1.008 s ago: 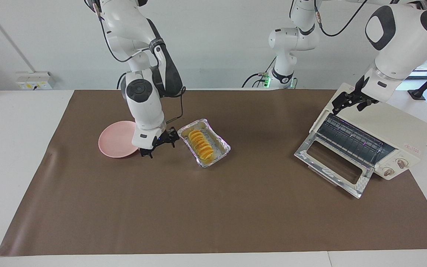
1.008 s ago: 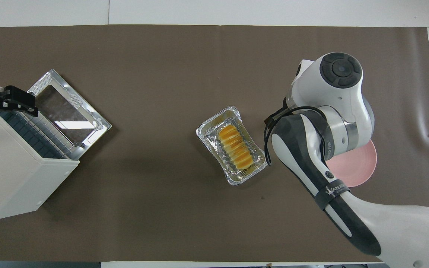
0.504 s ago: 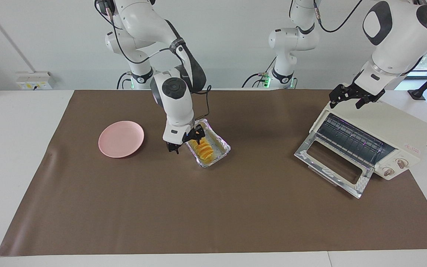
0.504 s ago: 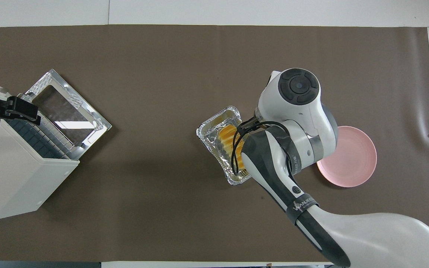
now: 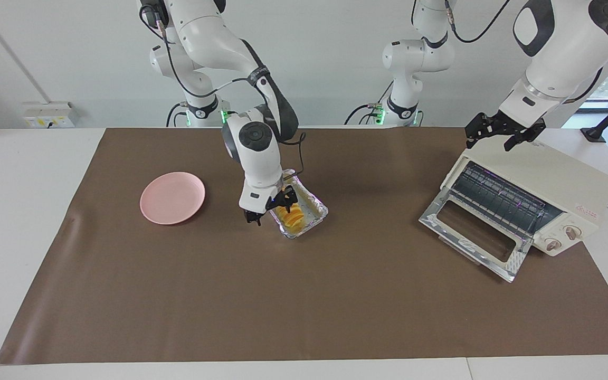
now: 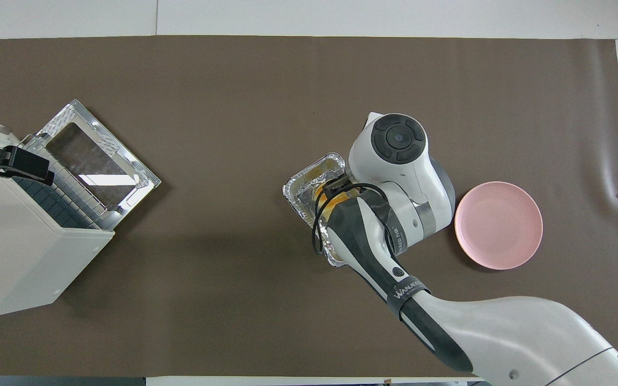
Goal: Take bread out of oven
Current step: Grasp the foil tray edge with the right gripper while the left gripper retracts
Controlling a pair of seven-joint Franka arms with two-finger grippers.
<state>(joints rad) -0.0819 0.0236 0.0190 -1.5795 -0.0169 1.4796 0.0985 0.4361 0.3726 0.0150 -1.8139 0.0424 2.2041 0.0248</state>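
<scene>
The bread [image 5: 292,215], a ridged yellow-orange loaf, lies in a crinkled foil tray [image 5: 312,212] on the brown mat, not in the oven. My right gripper [image 5: 269,210] is open and low over the tray's end toward the right arm, its fingers astride the tray's rim. In the overhead view the right wrist covers most of the bread [image 6: 322,196] and tray [image 6: 302,188]. The cream-white oven [image 5: 547,179] stands at the left arm's end with its glass door [image 5: 473,237] folded down open and its rack bare. My left gripper [image 5: 490,140] is open above the oven's top edge.
A round pink plate [image 5: 172,198] lies empty on the mat toward the right arm's end, beside the tray. It shows uncovered in the overhead view [image 6: 498,225]. The oven [image 6: 19,252] and its open door [image 6: 94,161] take up the left arm's end.
My right gripper has swung from the plate's edge to over the tray and bread, uncovering the plate. My left gripper has barely moved above the oven's top.
</scene>
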